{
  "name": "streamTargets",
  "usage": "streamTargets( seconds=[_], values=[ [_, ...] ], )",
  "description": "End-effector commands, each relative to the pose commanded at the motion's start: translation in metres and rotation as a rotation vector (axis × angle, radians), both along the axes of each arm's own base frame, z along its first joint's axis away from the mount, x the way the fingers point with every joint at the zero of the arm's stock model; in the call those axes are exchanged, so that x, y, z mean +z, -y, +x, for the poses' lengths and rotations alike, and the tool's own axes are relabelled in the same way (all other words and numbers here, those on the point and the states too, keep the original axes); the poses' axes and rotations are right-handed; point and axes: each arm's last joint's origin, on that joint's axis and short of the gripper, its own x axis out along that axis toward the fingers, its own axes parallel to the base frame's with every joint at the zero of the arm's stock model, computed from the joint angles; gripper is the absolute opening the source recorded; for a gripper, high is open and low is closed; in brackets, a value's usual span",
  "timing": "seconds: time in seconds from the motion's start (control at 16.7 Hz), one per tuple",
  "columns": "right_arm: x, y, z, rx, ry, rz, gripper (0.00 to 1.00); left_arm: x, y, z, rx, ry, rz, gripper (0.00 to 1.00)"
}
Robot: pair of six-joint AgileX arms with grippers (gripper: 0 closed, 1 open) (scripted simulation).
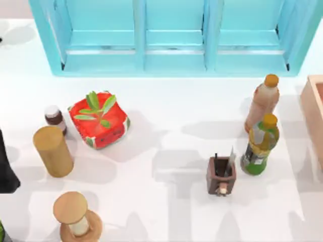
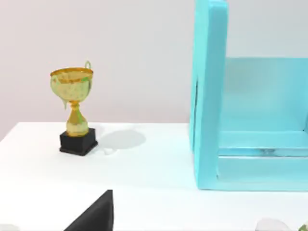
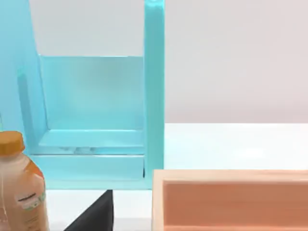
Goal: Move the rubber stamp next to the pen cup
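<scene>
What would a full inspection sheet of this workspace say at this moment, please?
Surface: white table, with shadows across it.
Job's things: pen cup upright, right of centre, close beside the green bottle but apart from it.
Clutter: orange-capped bottle; red planter; small capped jar; tan cylinder; wooden spool; pink wooden box; gold trophy.
Grippers: left arm at the table's left edge; a dark part of the left gripper and of the right gripper in their wrist views.
Cables: nothing seen.
Surroundings: teal shelf at the back, with a pale wall behind it.
</scene>
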Motion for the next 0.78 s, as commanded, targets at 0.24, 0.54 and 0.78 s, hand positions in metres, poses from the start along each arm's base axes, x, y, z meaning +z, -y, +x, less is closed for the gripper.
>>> streamTargets(
  seconds=[0.24, 0.54, 0.78],
  values=[
    [0.000, 0.000, 0.000, 0.000, 0.000, 0.000, 1.00, 0.005, -0.001, 0.000, 0.005, -0.028, 0.005, 1.00],
    [0.000, 0.000, 0.000, 0.000, 0.000, 0.000, 1.00, 0.047, -0.005, 0.009, 0.035, -0.248, 0.038, 1.00],
    [0.000, 0.000, 0.000, 0.000, 0.000, 0.000, 1.00, 0.092, -0.014, 0.041, 0.060, -0.549, 0.064, 1.00]
  ],
)
